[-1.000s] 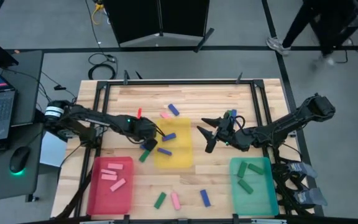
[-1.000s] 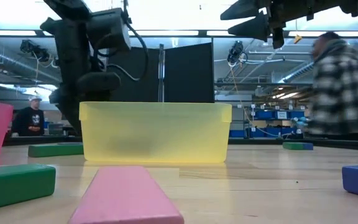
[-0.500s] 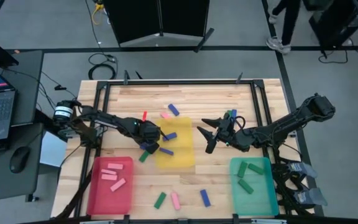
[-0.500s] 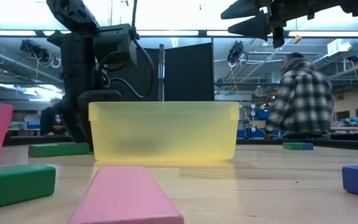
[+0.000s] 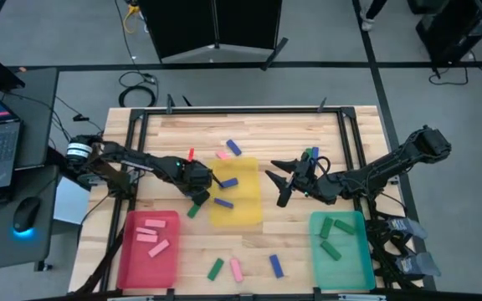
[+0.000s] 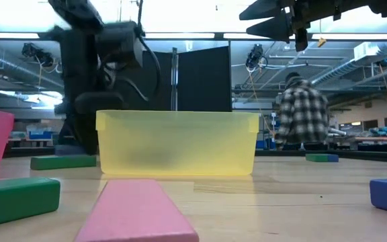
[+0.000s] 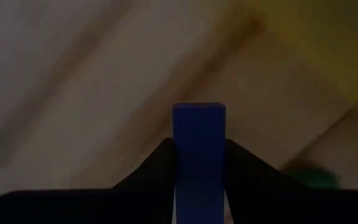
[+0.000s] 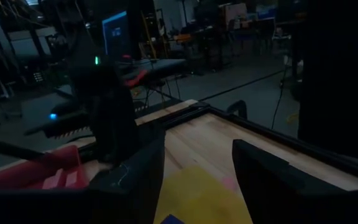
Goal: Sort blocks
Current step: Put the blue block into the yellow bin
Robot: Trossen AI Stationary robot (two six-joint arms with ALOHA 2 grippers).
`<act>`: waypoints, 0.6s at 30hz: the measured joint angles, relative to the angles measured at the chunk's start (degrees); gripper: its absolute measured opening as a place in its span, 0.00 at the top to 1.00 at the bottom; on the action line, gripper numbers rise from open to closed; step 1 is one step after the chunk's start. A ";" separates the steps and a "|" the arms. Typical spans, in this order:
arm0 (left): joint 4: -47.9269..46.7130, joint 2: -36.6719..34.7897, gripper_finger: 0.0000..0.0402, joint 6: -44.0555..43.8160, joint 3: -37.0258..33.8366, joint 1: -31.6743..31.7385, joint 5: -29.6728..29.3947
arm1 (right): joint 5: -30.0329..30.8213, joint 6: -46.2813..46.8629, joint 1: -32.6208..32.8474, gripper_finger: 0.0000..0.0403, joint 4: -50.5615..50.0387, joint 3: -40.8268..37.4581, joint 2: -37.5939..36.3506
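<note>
Your left gripper [image 5: 199, 194] is clamping a blue block [image 7: 198, 155] just off the yellow tray's [image 5: 245, 213] left edge.

You are holding that block low over the wood, beside a green block [image 5: 193, 211]. Your right gripper [image 5: 279, 181] is hanging with fingers spread, carrying nothing, right of the yellow tray and above bare wood.
</note>
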 joint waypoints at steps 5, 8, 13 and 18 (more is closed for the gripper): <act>-7.74 -7.18 0.74 -2.89 6.04 -1.93 -9.64 | 0.00 -0.49 0.75 0.49 0.07 0.00 0.04; -0.21 -8.82 0.74 -0.57 9.60 -3.46 -11.71 | 0.00 -1.17 0.83 0.50 0.34 0.00 0.04; 14.78 -2.33 0.74 6.34 12.61 -5.97 -8.41 | 0.00 -1.70 0.81 0.51 0.69 0.00 0.04; 19.34 5.89 0.74 10.51 15.35 -5.88 -6.65 | 0.00 -2.16 0.81 0.52 1.33 0.00 0.04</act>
